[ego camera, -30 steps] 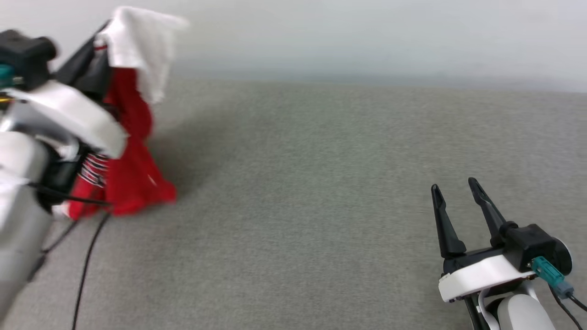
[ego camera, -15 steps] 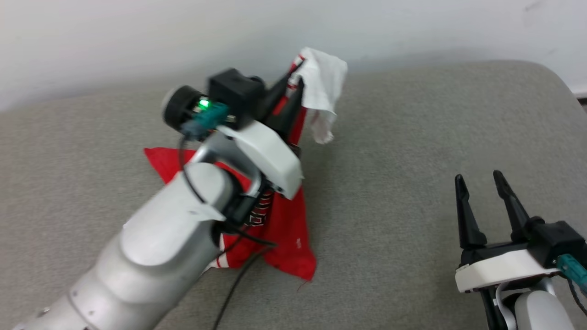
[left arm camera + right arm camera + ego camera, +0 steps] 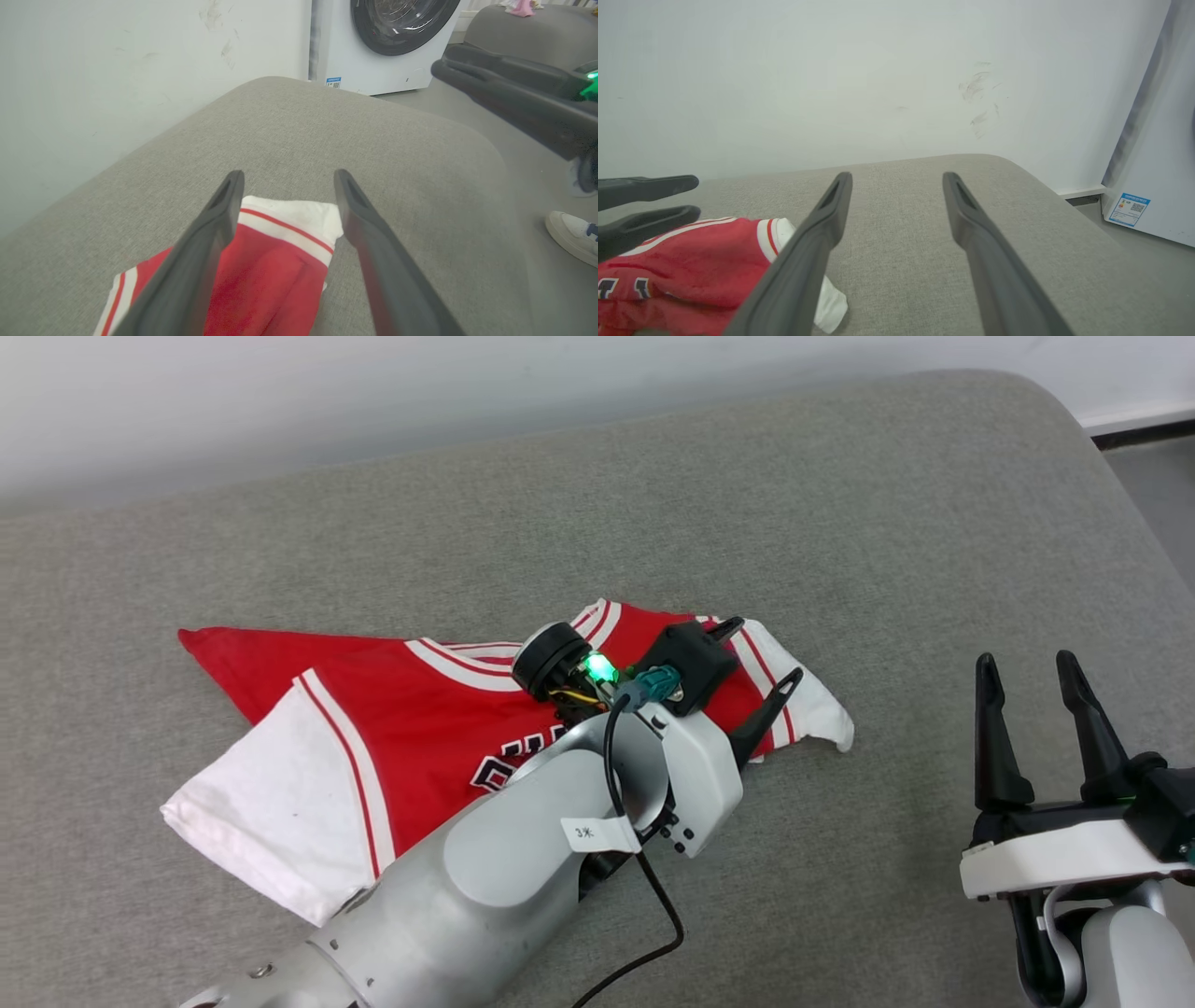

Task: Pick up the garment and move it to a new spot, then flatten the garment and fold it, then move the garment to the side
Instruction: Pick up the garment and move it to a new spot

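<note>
The garment (image 3: 411, 719), a red jersey with white sleeves and striped trim, lies loosely spread and partly creased on the grey cushion (image 3: 840, 523). My left gripper (image 3: 761, 653) hovers open just over its right sleeve, holding nothing. In the left wrist view that white, red-trimmed sleeve (image 3: 280, 233) lies below the gap of the left gripper (image 3: 285, 175). My right gripper (image 3: 1025, 663) stands open and empty at the lower right, apart from the cloth. In the right wrist view the garment (image 3: 691, 252) is at the lower left, beside the right gripper (image 3: 896, 175).
A pale wall (image 3: 373, 392) runs behind the cushion, whose rounded right corner drops to the floor (image 3: 1158, 485). A white washing machine (image 3: 387, 42) stands beyond that corner. A person's white shoe (image 3: 572, 233) is on the floor at the right.
The head camera has swung. The garment hung bunched from my shut left gripper; now it lies spread on the cushion and the left gripper has opened and let go. The right gripper stays open.
</note>
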